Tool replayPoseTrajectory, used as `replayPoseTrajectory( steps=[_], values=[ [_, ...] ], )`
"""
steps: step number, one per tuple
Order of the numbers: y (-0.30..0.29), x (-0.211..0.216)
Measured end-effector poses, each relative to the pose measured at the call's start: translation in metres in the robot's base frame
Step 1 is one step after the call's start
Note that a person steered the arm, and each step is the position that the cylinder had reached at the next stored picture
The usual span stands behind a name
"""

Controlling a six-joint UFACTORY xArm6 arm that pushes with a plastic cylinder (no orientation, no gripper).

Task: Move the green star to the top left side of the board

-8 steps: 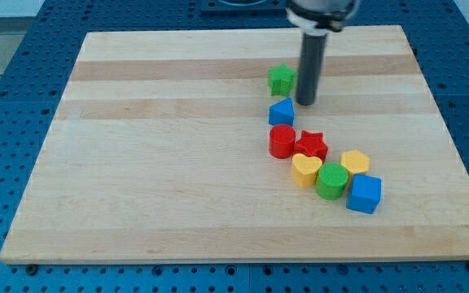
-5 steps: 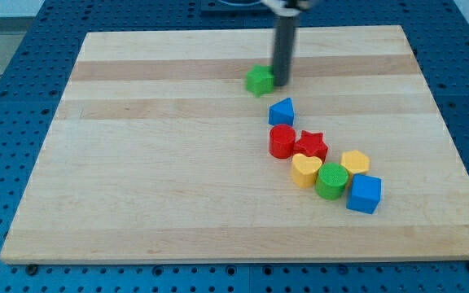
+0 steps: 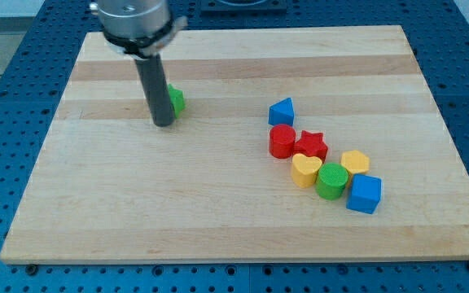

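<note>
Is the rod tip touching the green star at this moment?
Cannot tell. In the camera view the rod covers most of the green star; my tip sits at its lower left, with no gap or contact visible.

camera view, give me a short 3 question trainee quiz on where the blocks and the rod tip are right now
1. True or false: the green star lies in the cluster of blocks at the view's right.
2. Which block is nearest the view's bottom right corner of the board? A) blue cube B) red star C) yellow heart
3. Fill in: my tip sits just to the view's ____ of the green star.

Key
1. False: it sits apart, left of centre, partly hidden behind the rod.
2. A
3. Left, and slightly lower in the view.
</note>
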State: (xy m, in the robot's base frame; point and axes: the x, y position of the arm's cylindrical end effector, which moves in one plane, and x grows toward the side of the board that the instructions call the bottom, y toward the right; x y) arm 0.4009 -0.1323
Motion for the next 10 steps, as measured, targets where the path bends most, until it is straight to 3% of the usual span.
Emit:
replayPoseTrajectory(
  steps=[1,3,4,7,8,9,10],
  values=[
    [0.006,-0.023],
    [0.01,0.001],
    [0.034,-0.001],
    [0.027,-0.007],
    [0.059,-0.007],
    [0.081,-0.028],
    [0.045,-0.054]
  ],
)
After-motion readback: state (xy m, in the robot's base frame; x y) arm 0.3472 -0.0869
